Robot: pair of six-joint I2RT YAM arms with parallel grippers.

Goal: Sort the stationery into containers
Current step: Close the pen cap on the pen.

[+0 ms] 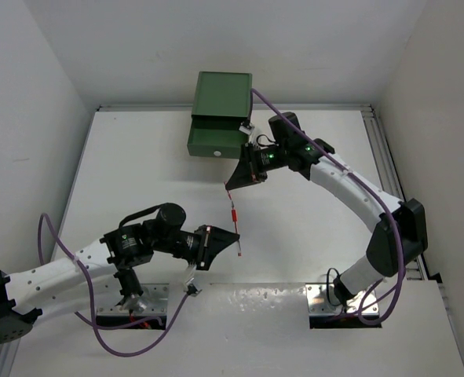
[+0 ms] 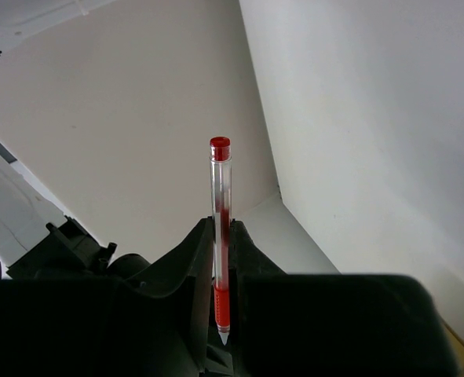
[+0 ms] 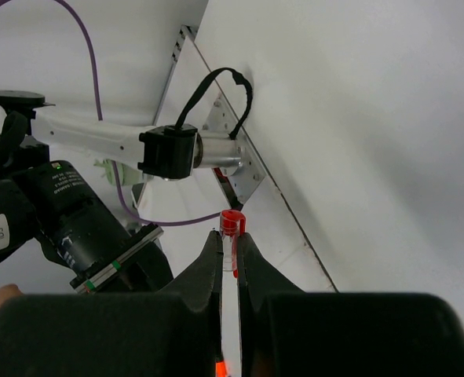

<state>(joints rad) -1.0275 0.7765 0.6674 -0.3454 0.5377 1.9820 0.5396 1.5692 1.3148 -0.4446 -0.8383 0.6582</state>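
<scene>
My left gripper (image 1: 233, 238) (image 2: 222, 224) is shut on a red pen (image 2: 221, 236). The pen's bare tip is low between the fingers and its red end stands clear above them. My right gripper (image 1: 230, 188) (image 3: 230, 236) is shut on a second pen (image 3: 230, 226) with a clear body and a red cap. A thin red-and-white line of pen (image 1: 235, 224) runs between the two gripper tips; I cannot tell where one pen ends. The dark green container (image 1: 222, 96) stands at the back with its drawer (image 1: 214, 143) pulled out, just left of the right gripper.
White walls close in the table on three sides, and a metal rail (image 1: 375, 149) runs along the right edge. Purple cables (image 1: 129, 342) loop around both arm bases. A small pale green piece (image 3: 106, 166) shows near the left arm's base.
</scene>
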